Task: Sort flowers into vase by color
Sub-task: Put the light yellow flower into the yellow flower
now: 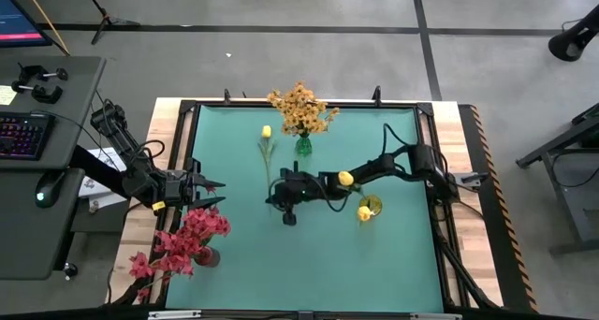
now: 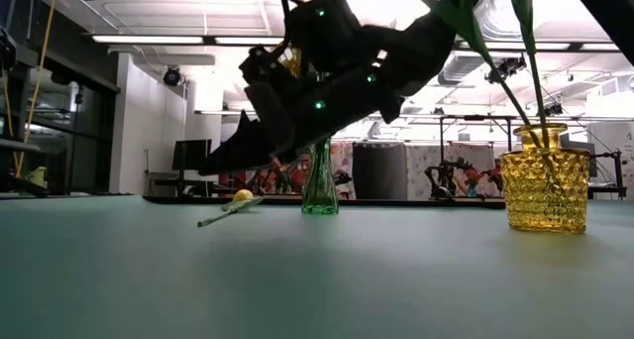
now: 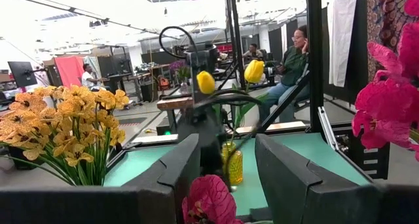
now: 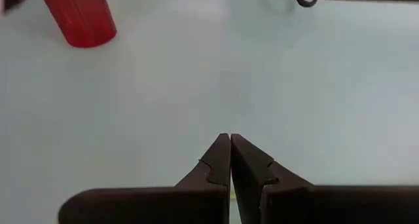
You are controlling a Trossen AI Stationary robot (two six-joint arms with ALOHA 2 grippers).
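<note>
Your right gripper (image 1: 272,200) hangs low over mid-mat, fingers pressed together on nothing. Your left gripper (image 1: 217,192) waits at the mat's left edge, jaws parted and empty, beside the red-pink flowers (image 1: 182,245). One yellow flower (image 1: 266,144) lies flat on the mat, near the green vase (image 1: 303,145) holding the orange spray (image 1: 301,108). Two yellow buds stand in the yellow vase (image 1: 370,208).

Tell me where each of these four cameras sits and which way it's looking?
High view: overhead, straight down on the green table; both arms show.
Low view: table height, level across toward the room; the right gripper hangs in from above.
Left wrist view: on the left arm, past its open fingers toward the orange flowers.
Right wrist view: on the right arm, down at the mat past shut fingertips.
Shared: high and low views both show the yellow vase.
</note>
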